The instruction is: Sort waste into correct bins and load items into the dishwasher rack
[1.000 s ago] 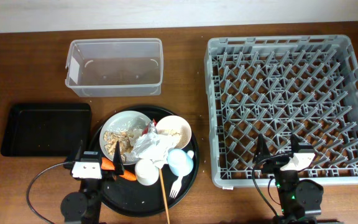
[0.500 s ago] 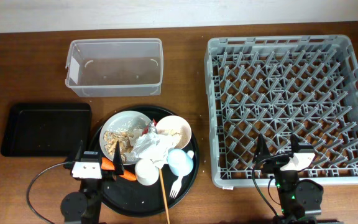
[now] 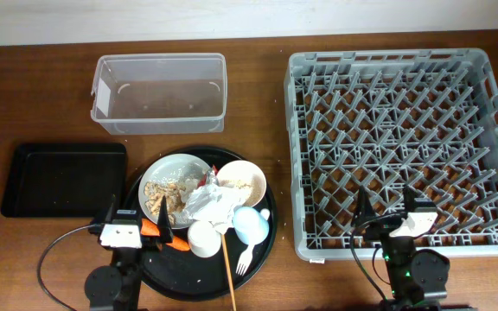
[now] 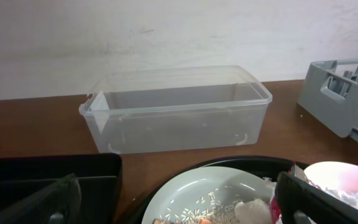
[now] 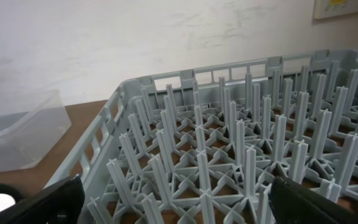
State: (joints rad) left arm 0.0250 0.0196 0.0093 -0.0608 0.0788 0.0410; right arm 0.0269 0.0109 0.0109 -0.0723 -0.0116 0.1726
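Note:
The white plate [image 3: 173, 188] with beige food scraps [image 3: 156, 192], the cream bowl [image 3: 241, 180], crumpled napkin [image 3: 213, 203] with its red wrapper [image 3: 209, 176], carrot [image 3: 176, 244], white cup [image 3: 204, 238], light blue cup [image 3: 249, 225] and white fork [image 3: 245, 257] all lie on the round black tray [image 3: 258, 250]. My left gripper [image 3: 137, 223] is open and empty at the tray's front left, above the plate [image 4: 229, 193]. My right gripper [image 3: 386, 212] is open and empty over the front edge of the grey rack [image 3: 405, 147], whose pegs [image 5: 229, 155] hold nothing.
The clear tub [image 3: 161, 93] stands behind the round tray and shows in the left wrist view [image 4: 176, 109]. The shallow black tray [image 3: 63, 179] lies to the left. A wooden stick [image 3: 228, 268] lies on the round tray by the fork.

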